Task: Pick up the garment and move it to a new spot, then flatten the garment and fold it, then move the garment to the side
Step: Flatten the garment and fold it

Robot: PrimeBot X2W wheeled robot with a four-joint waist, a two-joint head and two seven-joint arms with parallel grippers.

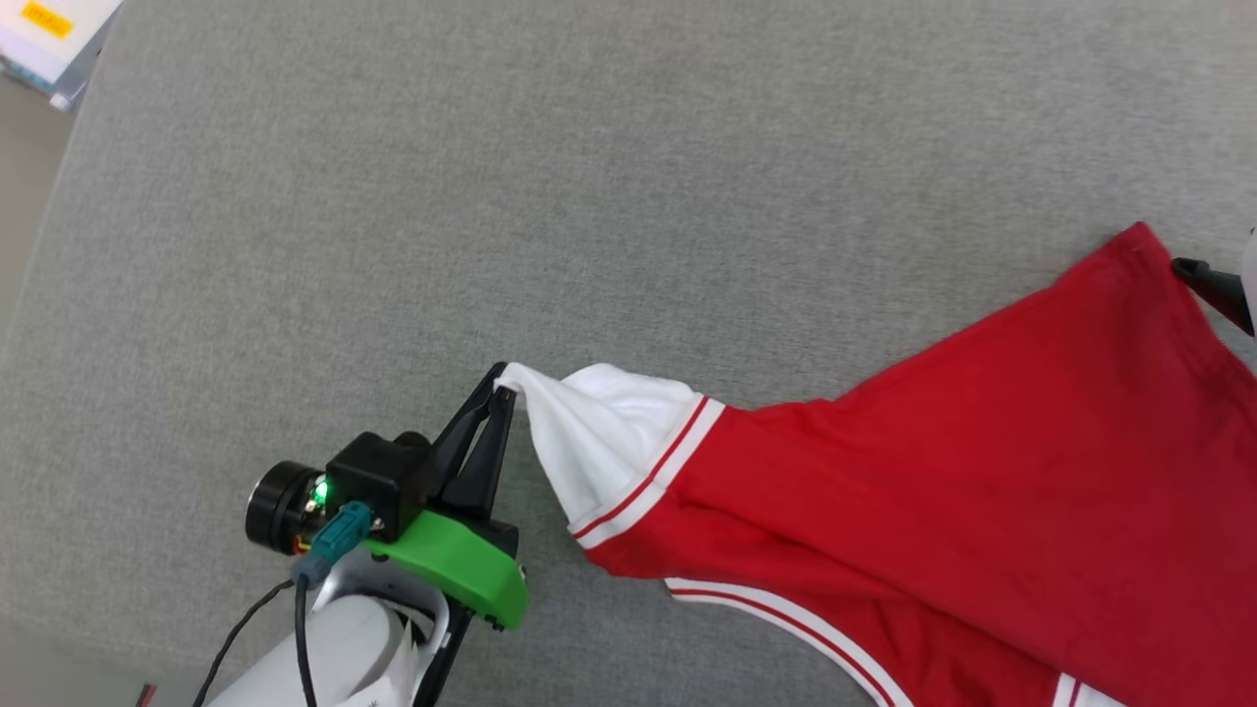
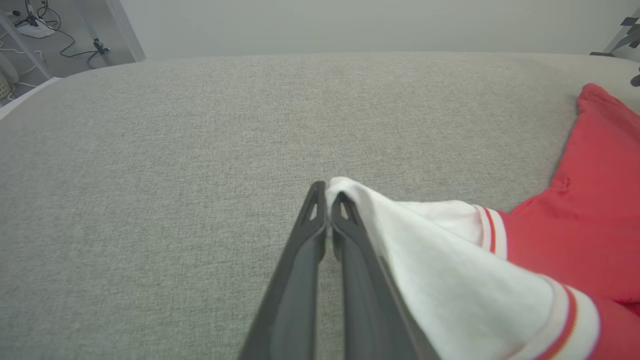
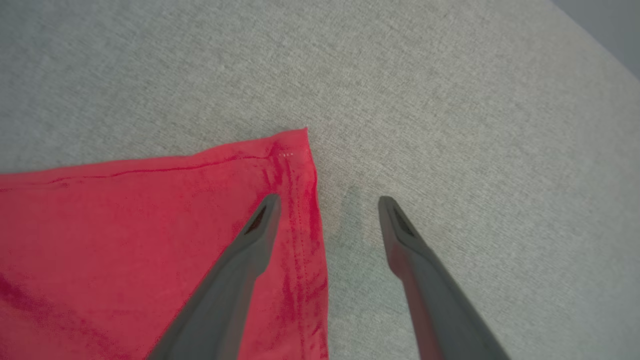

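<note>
Two grippers are on my screens. My left gripper [image 1: 503, 378] is squeezed tight on the tip of the white sleeve [image 1: 599, 432] of the red jersey shirt [image 1: 933, 462]. The sleeve is pulled out to a point, away from the red part, and it has red and white stripes where it meets the red. My right gripper [image 3: 327, 200] has its fingers spread wide and holds nothing. One finger is over the red hem corner [image 3: 295, 150]. The other is over the grey fabric surface [image 3: 450, 100]. They do not touch. The shirt lies on the grey surface, at the right of my head view.
</note>
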